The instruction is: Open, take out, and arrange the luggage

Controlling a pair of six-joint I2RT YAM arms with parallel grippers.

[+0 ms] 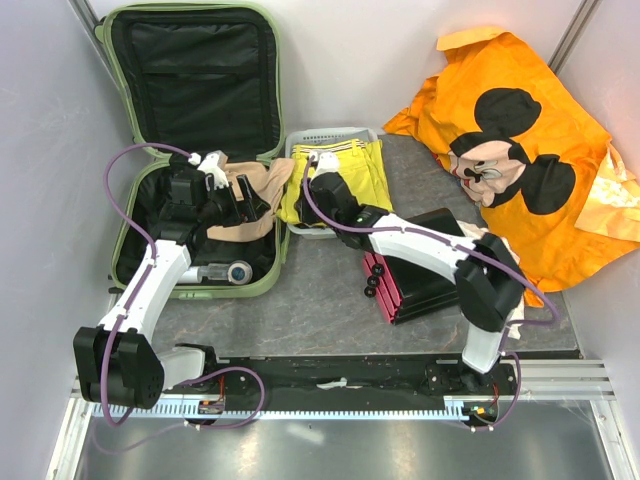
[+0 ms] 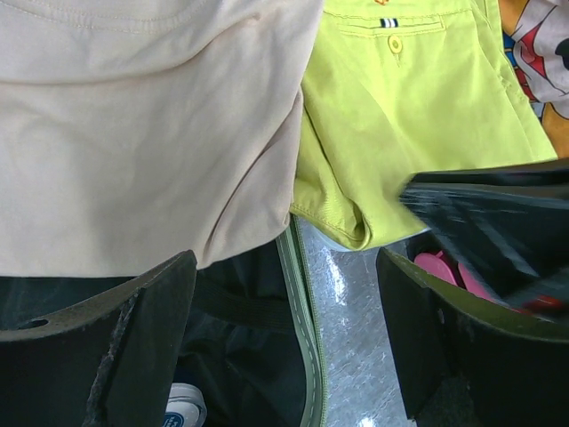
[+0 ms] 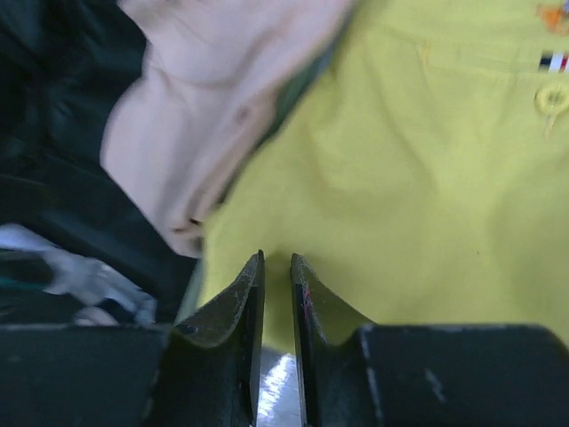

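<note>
1. One desk [image 1: 330, 290], grey, with walls close on the left, the back and the right. The bare room is the strip between the luggage and the black box, and along the near edge.
2. One luggage [image 1: 190, 90], pale green, lies open at the back left corner. Its lid stands up against the back wall and its lower half lies flat on the desk.
3. One orange cloth [image 1: 540, 90] with a cartoon mouse fills the back right corner.
4. One black box [image 1: 425, 285] with pink drawers stands right of centre, under the right arm.
5. One white basket [image 1: 335, 132] stands just beside the right rim of the luggage and holds one yellow garment [image 1: 360, 175].
6. One beige garment [image 1: 262, 180] lies over that rim and reaches the yellow one.
7. Left pincer [image 2: 286, 294]: fingers wide apart, nothing between them, above the rim.
8. Right pincer [image 3: 276, 267]: only a narrow slit between the fingers, which is empty, at the near edge of the yellow garment.
</note>
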